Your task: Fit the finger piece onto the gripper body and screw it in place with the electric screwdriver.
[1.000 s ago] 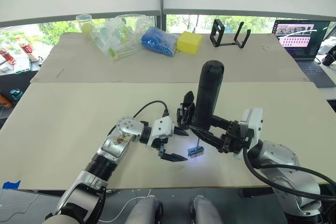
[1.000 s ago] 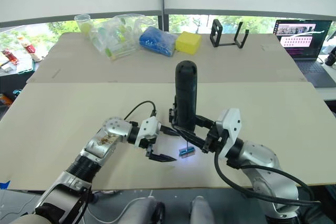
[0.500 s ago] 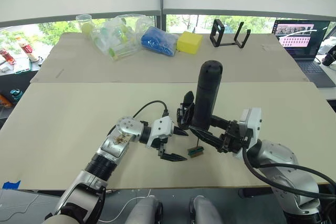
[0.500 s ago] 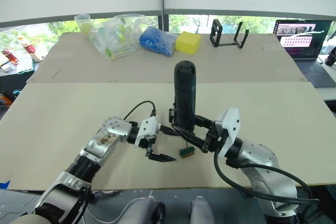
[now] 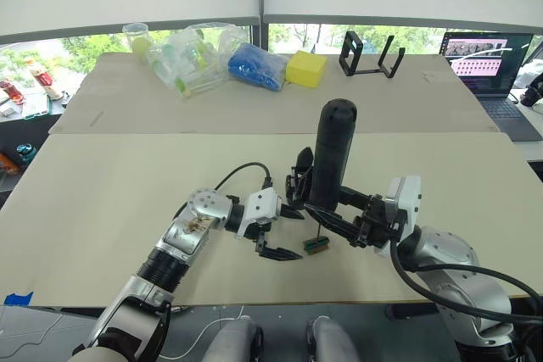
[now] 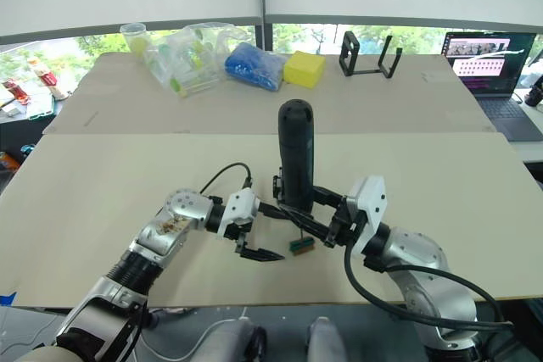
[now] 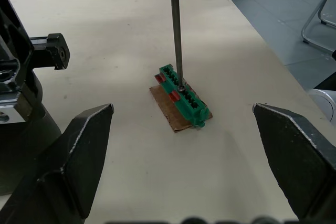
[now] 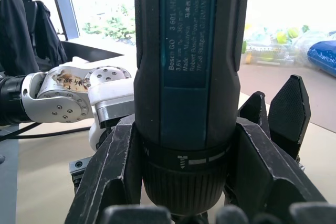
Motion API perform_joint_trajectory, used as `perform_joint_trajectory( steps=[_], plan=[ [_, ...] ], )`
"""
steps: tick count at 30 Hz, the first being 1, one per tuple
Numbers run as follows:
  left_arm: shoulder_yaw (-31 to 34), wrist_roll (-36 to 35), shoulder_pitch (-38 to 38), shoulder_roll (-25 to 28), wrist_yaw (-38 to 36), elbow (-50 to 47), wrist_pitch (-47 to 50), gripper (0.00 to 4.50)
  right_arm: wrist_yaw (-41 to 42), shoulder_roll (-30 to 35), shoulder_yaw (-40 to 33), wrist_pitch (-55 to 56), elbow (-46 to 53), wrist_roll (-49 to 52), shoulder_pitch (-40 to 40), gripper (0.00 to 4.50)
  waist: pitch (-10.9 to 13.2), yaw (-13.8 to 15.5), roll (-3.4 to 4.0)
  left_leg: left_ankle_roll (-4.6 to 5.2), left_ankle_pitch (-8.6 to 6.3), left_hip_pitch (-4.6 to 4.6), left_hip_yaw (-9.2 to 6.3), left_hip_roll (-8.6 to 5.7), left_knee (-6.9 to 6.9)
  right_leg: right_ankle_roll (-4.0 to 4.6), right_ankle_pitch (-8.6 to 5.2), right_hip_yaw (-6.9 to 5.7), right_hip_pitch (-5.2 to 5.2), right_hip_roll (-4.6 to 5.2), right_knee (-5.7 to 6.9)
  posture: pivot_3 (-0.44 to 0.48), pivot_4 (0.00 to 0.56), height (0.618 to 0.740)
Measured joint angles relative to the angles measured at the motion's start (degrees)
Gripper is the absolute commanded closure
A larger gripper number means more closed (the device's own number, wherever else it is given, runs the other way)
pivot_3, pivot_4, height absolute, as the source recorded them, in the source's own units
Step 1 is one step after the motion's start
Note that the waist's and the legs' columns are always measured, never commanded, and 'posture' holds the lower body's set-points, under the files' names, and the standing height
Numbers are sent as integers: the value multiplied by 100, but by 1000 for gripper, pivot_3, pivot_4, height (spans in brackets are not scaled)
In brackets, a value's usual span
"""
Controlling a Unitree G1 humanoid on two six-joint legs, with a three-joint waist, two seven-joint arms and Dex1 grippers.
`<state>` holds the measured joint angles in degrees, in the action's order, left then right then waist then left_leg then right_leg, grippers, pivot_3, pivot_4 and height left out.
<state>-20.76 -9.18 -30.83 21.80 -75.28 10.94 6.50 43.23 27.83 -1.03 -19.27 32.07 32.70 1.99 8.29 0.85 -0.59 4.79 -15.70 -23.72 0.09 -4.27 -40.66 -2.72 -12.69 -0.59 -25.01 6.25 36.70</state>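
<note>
My right gripper (image 5: pixel 341 216) is shut on the electric screwdriver (image 5: pixel 333 154), a thick black cylinder held upright above the table. Its thin metal bit (image 7: pixel 175 24) rests on a small green-and-brown block (image 5: pixel 316 245) lying flat on the table. My left gripper (image 5: pixel 293 235) is open just left of that block, one finger on each side of the space before it. The gripper body (image 5: pixel 299 182), black with a prong pointing up, stands right behind the screwdriver, partly hidden by it. I cannot make out a separate finger piece.
At the table's far side lie clear plastic bags (image 5: pixel 191 57), a blue bag (image 5: pixel 254 65), a yellow block (image 5: pixel 306 68) and a black stand (image 5: pixel 371 55). A laptop (image 5: pixel 488 57) sits at the far right. The table's front edge (image 5: pixel 280 301) is close below the grippers.
The white light under the screwdriver's tip, lit one second ago, has gone out. The screwdriver's top has leaned slightly left. My left gripper has stayed put.
</note>
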Motion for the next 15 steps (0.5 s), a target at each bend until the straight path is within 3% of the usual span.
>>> perform_joint_trajectory(
  steps=[15],
  plan=[
    [0, 0, 0, 11, 34, 0, 0, 0, 2, -6, 68, 0, -24, -10, 14, 2603, 0, 0, 0, 0, 0, 0, 0, 0, 0, 0, 0, 0, -1, 0, 0, 0, 150, 740]
  ],
)
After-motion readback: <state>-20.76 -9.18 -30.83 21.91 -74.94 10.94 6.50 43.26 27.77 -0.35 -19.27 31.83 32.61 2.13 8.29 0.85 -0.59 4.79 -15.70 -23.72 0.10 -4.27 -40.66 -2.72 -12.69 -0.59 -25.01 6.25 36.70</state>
